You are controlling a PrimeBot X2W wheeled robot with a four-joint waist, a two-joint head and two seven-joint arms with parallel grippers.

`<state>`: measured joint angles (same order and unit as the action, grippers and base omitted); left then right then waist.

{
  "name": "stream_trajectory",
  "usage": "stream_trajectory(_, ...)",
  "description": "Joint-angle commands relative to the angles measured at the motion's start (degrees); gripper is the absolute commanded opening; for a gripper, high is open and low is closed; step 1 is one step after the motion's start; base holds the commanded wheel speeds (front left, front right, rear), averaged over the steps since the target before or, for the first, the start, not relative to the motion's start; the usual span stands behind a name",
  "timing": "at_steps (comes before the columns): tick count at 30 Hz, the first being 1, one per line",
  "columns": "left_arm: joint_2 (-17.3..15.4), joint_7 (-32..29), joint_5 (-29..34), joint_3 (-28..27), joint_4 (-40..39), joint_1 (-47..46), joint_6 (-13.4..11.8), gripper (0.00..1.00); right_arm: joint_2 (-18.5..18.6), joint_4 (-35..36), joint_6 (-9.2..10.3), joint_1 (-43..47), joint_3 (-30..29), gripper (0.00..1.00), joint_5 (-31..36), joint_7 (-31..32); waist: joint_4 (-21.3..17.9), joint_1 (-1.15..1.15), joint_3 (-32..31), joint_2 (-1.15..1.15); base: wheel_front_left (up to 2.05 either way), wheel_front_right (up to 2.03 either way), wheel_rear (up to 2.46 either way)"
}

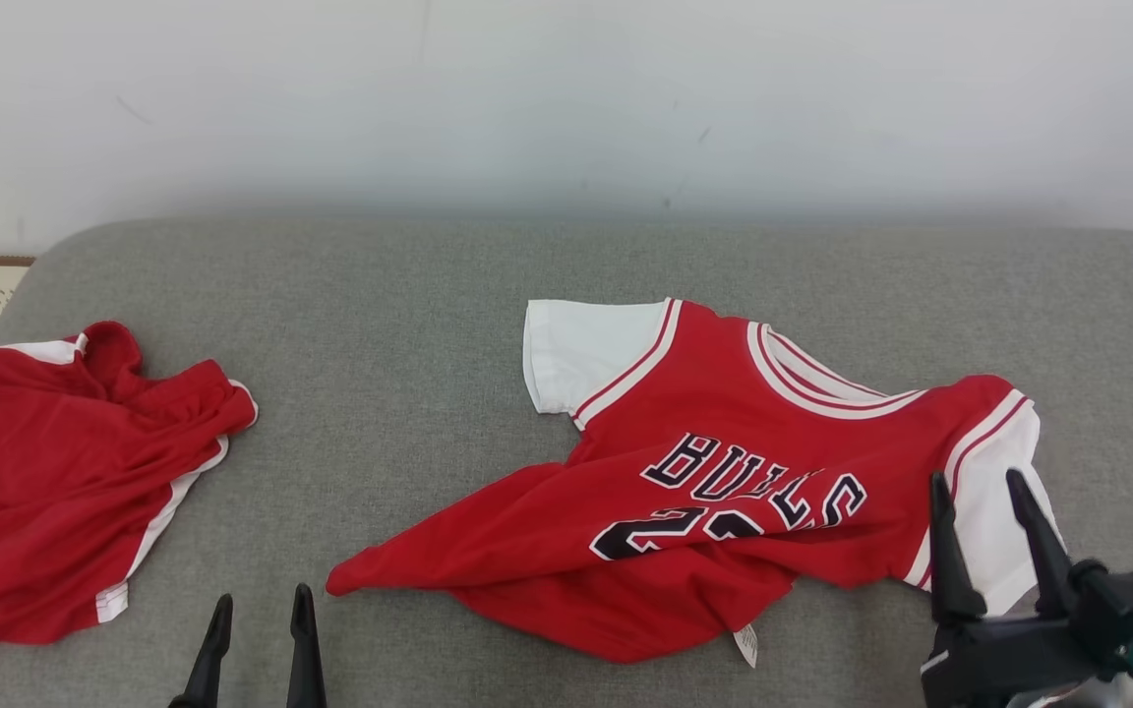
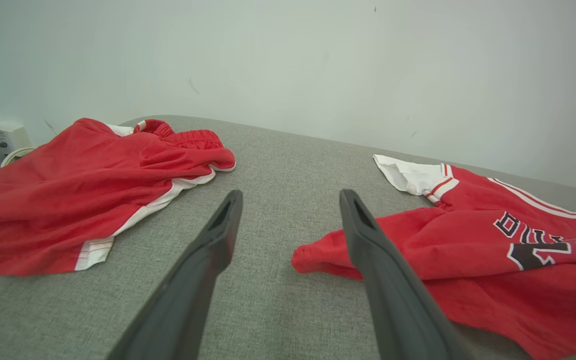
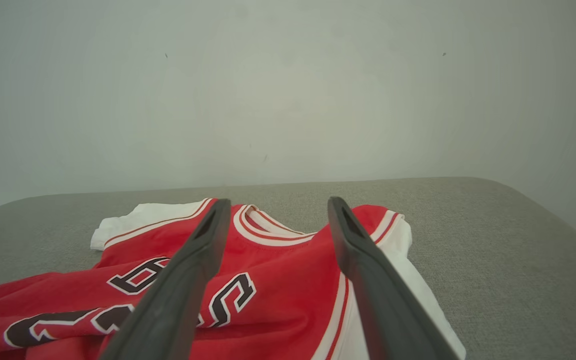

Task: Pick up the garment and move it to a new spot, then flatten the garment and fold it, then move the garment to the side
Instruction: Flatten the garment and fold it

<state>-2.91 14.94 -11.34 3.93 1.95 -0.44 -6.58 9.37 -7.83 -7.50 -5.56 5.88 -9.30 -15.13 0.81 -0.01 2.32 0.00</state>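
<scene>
Your jersey [image 1: 724, 472] lay front-up on the grey padded surface [image 1: 429, 324], right of centre in the head view, neck toward the wall.
- Red body, white short sleeves trimmed in red-and-white stripes, white-and-red banded collar [image 1: 827, 383].
- The left-hand sleeve [image 1: 586, 354] was spread flat. The right-hand sleeve [image 1: 1007, 442] lay crooked, slanting toward the near edge.
- Dark, white-outlined "BULLS" lettering [image 1: 753, 477] read clearly. The number [image 1: 665, 531] beneath it was partly hidden under a fold.
- You had the lower body bunched and twisted, not flat. One hem corner [image 1: 350, 580] came to a point toward the left, and a small white tag [image 1: 745, 644] showed at the near edge.
- Unfolded, rumpled.
</scene>
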Motion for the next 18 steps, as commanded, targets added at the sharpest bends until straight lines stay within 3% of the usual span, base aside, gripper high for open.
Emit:
stream_trajectory(1, 0.01, 0.31, 0.46, -0.25, 0.31, 0.87, 0.25, 1.0, -0.32, 0.41, 0.01, 0.77, 0.03, 1.0, 0.17, -0.12, -0.11, 0.01, -0.39, 0.0, 0.0, 0.0, 0.0)
stream_trajectory(6, 0.01, 0.31, 0.88, -0.19, 0.95, 1.39, 0.93, 1.0, -1.71, 1.33, 0.01, 2.88, 0.45, 1.0, 0.87, -0.12, -0.67, 0.01, -0.89, 0.0, 0.0, 0.0, 0.0)
stream_trajectory(10, -0.12, 0.31, 1.19, 0.49, 2.86, 0.83, 2.96, 1.0, -2.0, 1.56, 0.01, 2.78, 0.8, 1.0, 1.06, -0.12, -1.15, 0.01, -0.96, 0.0, 0.0, 0.0, 0.0)
stream_trajectory(18, -3.6, 0.31, 2.57, 2.1, 11.87, -4.05, 7.0, 1.0, -1.79, 0.89, 0.01, 1.66, 1.75, 1.0, 0.77, -0.11, -2.74, 0.01, 0.05, 0.0, 0.0, 0.0, 0.0)
